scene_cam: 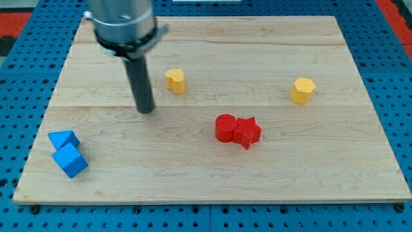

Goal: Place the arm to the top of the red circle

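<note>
Six small blocks on pale wooden worktop (193, 174): red circle (225, 127) touching red star-shaped block (247, 132) near centre; two yellow blocks (175, 80) (302, 90); a blue triangle and a blue cube at lower left. No claw fitted, so nothing held; my tip (146, 110) sits well left of the circle. Approach step in hand; next move: travel right to the spot just above the circle

Pale wooden board (212, 180); blue perforated surface (26, 71) around it.
</note>
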Tool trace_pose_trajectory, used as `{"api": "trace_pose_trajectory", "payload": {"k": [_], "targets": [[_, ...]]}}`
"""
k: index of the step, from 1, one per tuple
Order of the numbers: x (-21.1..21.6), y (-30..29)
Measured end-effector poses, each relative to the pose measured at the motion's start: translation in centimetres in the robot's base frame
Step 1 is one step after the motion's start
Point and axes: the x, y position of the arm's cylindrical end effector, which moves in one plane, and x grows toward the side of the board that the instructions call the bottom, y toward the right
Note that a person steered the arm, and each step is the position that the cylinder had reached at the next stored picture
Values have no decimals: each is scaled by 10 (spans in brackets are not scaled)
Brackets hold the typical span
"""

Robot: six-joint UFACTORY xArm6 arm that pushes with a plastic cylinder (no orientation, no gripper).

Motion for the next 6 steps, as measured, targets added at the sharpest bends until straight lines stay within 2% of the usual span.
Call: {"api": "trace_pose_trajectory", "payload": {"k": [2,3,4,6], "targets": [[-61,-44],[-61,11],[-35,64],[18,115]]}}
